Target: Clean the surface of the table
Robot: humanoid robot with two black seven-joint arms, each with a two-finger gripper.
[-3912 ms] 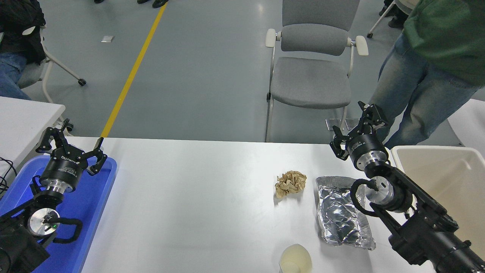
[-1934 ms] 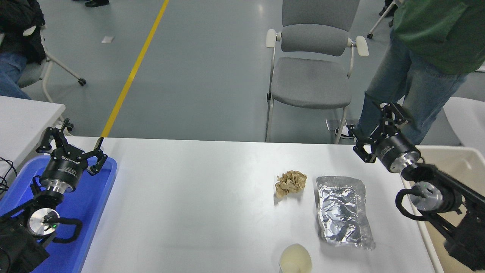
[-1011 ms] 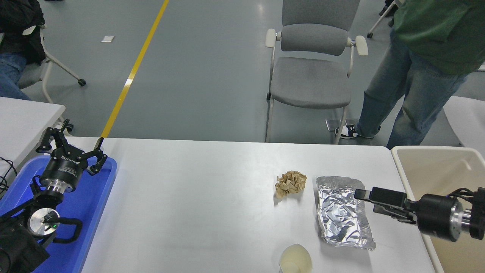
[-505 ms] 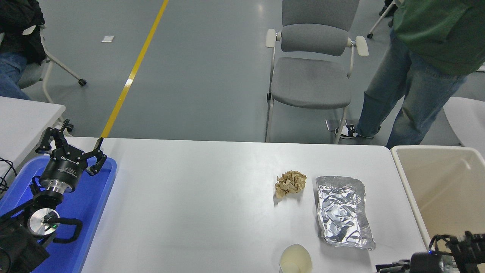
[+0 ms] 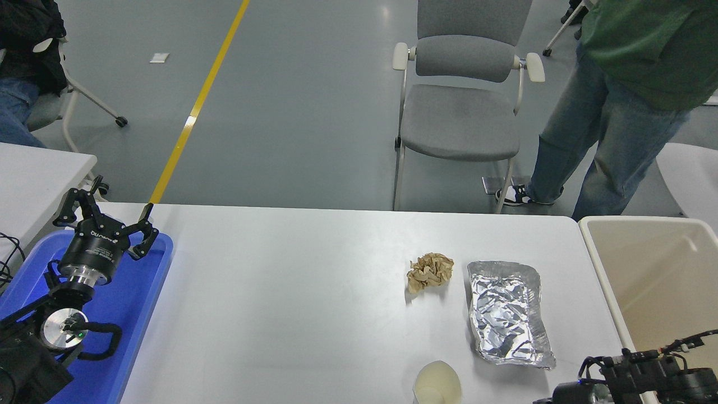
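Note:
The table surface point(image 5: 314, 303) is white-grey and fills the lower half of the head view. On its right part lie a crumpled brown paper ball point(image 5: 429, 271) and a flat silver foil pouch point(image 5: 507, 314). A pale paper cup point(image 5: 437, 384) stands at the front edge. My left gripper point(image 5: 106, 213) is open and empty, parked over the blue tray point(image 5: 140, 292) at the lower left. Only part of my right arm point(image 5: 634, 376) shows, low in the bottom right corner, clear of the objects. Its gripper end is cut off by the picture's edge.
A beige bin point(image 5: 656, 269) stands against the table's right end. A grey chair point(image 5: 460, 120) and a person in jeans point(image 5: 606, 134) are beyond the far edge. A smaller white table point(image 5: 33, 174) is at the left.
My right arm swung from the table's far right edge down past the foil pouch and sank into the bottom right corner. The objects and the left arm did not move.

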